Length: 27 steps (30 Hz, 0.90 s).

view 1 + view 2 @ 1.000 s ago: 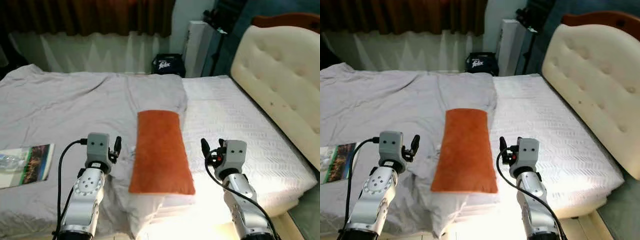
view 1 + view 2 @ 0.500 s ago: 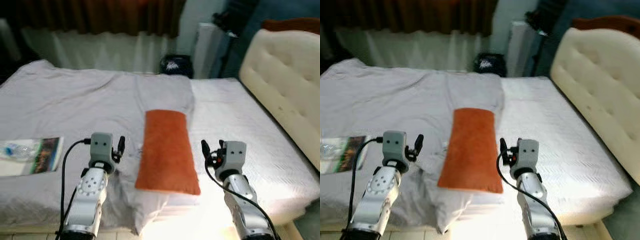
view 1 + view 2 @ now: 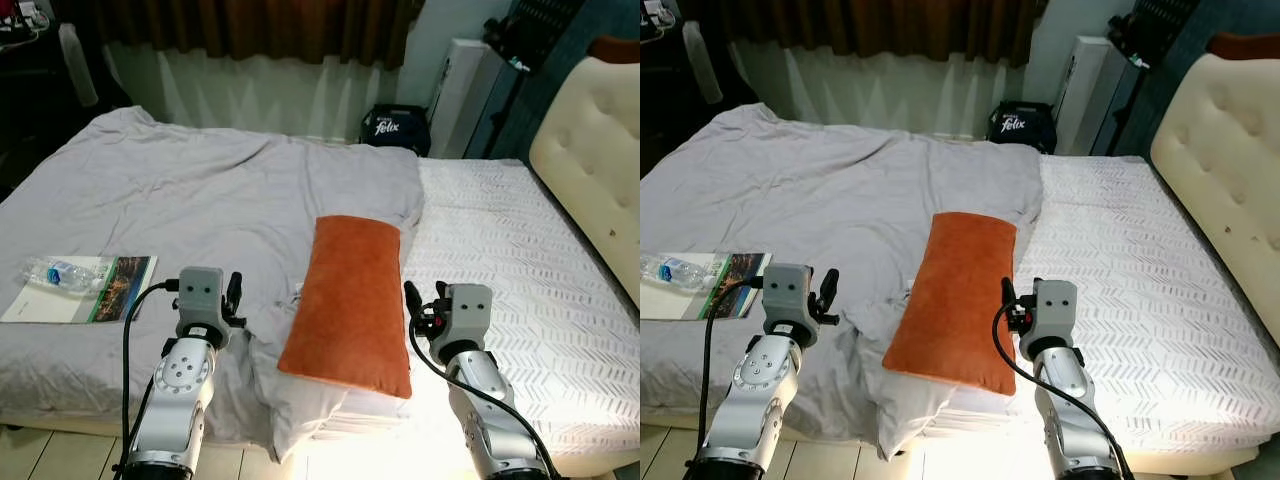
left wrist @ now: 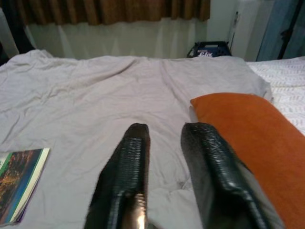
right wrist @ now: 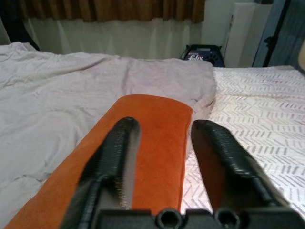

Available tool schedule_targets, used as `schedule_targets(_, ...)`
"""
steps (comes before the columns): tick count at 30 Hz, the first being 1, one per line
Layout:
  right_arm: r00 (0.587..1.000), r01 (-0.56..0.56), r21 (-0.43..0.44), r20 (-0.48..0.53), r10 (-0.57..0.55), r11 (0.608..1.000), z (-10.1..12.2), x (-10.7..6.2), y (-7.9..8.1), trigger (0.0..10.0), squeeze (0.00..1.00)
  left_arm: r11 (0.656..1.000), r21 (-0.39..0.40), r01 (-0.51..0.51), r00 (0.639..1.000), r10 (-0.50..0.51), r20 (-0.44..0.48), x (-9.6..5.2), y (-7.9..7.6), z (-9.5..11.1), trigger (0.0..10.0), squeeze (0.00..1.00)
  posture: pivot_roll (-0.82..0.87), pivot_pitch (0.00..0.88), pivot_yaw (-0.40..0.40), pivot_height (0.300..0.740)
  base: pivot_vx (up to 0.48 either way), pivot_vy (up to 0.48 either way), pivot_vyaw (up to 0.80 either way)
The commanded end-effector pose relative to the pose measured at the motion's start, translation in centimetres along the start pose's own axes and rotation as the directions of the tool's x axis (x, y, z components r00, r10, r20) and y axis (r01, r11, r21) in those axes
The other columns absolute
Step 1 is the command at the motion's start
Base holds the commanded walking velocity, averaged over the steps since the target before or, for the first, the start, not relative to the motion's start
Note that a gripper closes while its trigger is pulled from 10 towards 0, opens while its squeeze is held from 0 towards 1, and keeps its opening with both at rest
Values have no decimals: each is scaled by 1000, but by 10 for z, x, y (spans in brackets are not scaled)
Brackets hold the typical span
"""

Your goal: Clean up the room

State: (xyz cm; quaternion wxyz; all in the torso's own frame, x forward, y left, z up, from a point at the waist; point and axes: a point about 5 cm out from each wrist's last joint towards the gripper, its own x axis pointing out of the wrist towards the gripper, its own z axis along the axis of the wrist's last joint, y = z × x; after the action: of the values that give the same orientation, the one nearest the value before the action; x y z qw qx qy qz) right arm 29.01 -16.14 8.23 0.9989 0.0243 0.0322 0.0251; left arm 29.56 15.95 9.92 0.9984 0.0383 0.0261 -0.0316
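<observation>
1 orange pillow (image 3: 352, 301) lies lengthwise near the front edge of the bed (image 3: 520, 250), resting on the rumpled grey duvet (image 3: 200, 210) and the white patterned sheet beneath it. On the robot's left side of the duvet sit 1 magazine (image 3: 95, 302) and 1 clear plastic water bottle (image 3: 58, 272), the bottle lying across the magazine's far end. Beyond the bed, 1 dark bag (image 3: 394, 129) stands on the floor under the brown curtains (image 3: 250, 25), and the cream tufted headboard (image 3: 590, 200) rises on the right.

2 grippers flank the pillow: the left gripper (image 4: 162, 136) hovers over the duvet, jaws released with nothing between them, and the right gripper (image 5: 159, 128) hovers at the pillow's right side, jaws likewise apart and empty (its wrist view looks straight down the pillow's length). The left wrist view catches a corner of the magazine; the head views add the bottle and headboard.
</observation>
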Motion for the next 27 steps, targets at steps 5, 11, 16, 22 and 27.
schedule_targets(5,1000,26,-26,3,-26,999,1,0,-4,4000,0,999,43,22,1000,-22,4,2,-2,2,0,0,25,0,-58,740,0,0,0)
schedule_targets(11,1000,21,-21,1,-21,1000,0,0,-3,10000,1000,1000,-5,11,1000,-11,0,3,-1,2,10000,1000,25,0,-58,740,0,0,0)
schedule_targets(16,1000,28,-22,1,-28,999,0,0,-4,10000,1000,1000,5,15,1000,-15,-7,3,-1,1,10000,1000,25,0,-58,740,0,0,0)
schedule_targets(22,1000,29,-20,6,-29,999,0,0,-5,10000,1000,999,30,32,999,-31,-19,3,-3,-2,10000,1000,25,0,-60,740,0,0,0)
schedule_targets(27,1000,31,-26,6,-31,999,0,-1,-5,10000,1000,998,28,48,999,-48,-23,3,-3,-3,10000,1000,25,0,-58,740,0,0,0)
